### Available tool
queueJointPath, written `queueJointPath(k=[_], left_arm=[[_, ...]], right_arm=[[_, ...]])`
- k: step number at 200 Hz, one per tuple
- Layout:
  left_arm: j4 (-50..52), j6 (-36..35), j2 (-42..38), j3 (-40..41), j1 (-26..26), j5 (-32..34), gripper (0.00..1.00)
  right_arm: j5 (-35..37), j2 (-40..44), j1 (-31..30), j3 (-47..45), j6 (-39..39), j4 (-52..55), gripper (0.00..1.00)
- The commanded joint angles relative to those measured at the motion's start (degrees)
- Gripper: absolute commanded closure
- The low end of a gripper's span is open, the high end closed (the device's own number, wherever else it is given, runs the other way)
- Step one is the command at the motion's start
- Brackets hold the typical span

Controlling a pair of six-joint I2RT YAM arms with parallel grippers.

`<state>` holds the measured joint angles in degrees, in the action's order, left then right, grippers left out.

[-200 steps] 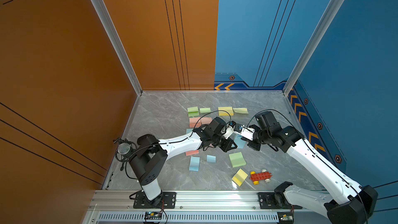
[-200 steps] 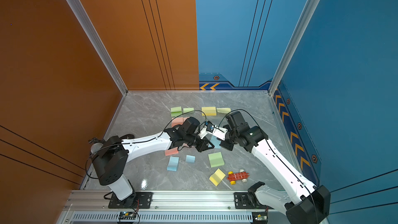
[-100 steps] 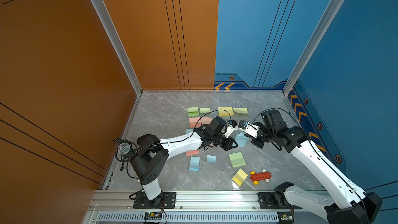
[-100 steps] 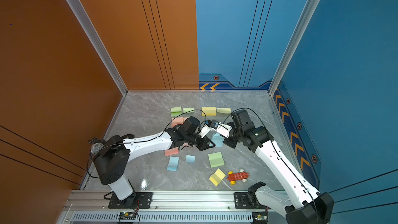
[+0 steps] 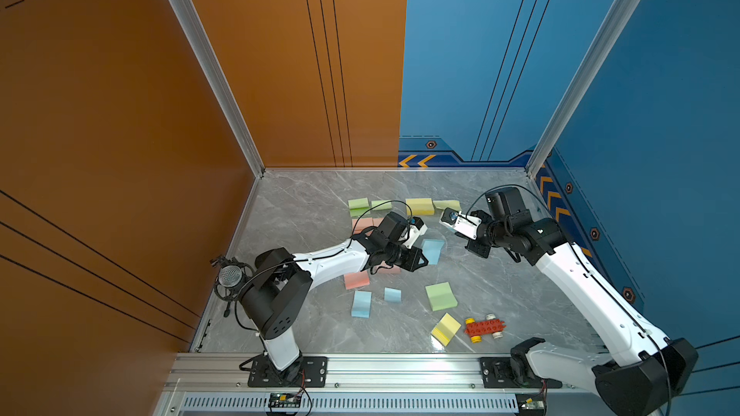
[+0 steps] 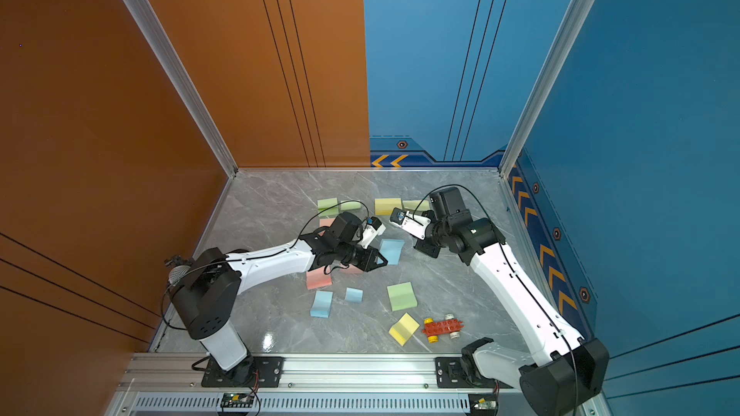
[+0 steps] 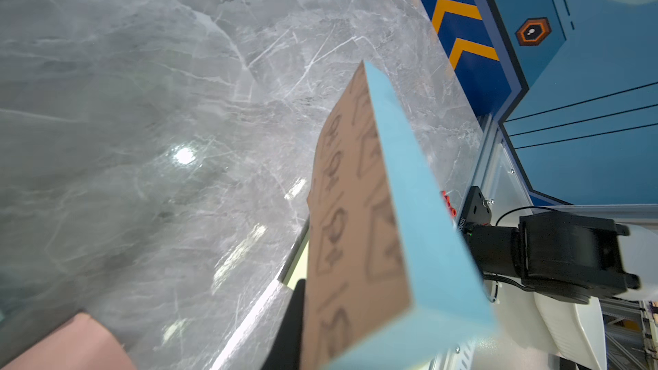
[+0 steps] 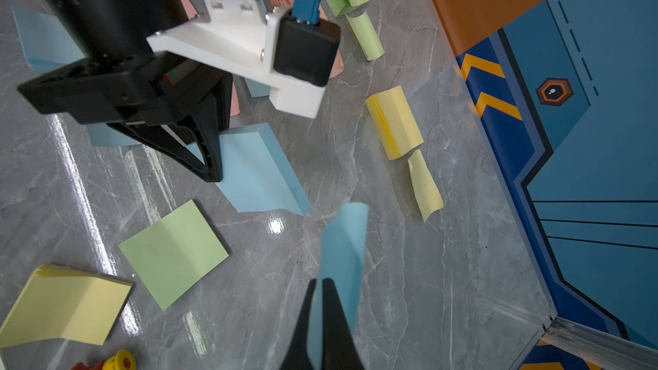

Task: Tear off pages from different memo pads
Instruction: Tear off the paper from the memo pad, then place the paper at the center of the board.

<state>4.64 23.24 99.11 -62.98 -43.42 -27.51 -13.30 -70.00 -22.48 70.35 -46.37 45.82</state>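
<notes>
Hanging from the right fingers point(image 8: 336, 329), the blue page point(image 8: 343, 243) is one thin sheet, curled lengthwise and pinched tight at one edge, over the middle of the counter point(image 8: 427, 279). It looks free of the blue memo pad point(image 8: 256, 169), which sits just to its left, tipped up and clamped by the left fingers point(image 8: 210, 151). Whether a corner of the pad touches the counter is hard to tell. The left wrist view shows the pad's stiff brown cardboard backing point(image 7: 352, 226) beside its thick, layered blue side. To finish this step well, I judge the pad should be gripped firmly while the page is carried clear and laid flat on bare grey marble. It should land apart from the loose yellow sheet point(image 8: 423, 186), so the limp paper neither folds nor snags.
</notes>
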Motion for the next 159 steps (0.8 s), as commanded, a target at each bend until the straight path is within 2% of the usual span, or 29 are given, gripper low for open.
queueJointPath(k=[1,29,54,104,159], left_arm=[[1.7,1.4,-2.6,1.2,1.1,2.2,1.00],[2.0,1.8,-6.2,2.5,1.6,2.6,1.00],[2.1,2.1,-10.1,4.4,1.7,4.1,1.00],[2.0,0.5,-14.7,8.2,1.6,7.2,1.00],[2.0,0.2,-18.6,9.9,1.8,9.7,1.00]], right_arm=[[1.0,-3.4,0.8,2.8,-4.4,0.1,1.00],[2.5,-10.3,1.9,4.7,-13.1,1.6,1.00],[7.3,-19.1,2.9,8.7,-19.8,3.5,1.00],[11.9,-36.0,3.7,19.5,-24.5,6.1,1.00],[12.3,-48.2,5.9,26.7,-25.9,8.1,0.97]])
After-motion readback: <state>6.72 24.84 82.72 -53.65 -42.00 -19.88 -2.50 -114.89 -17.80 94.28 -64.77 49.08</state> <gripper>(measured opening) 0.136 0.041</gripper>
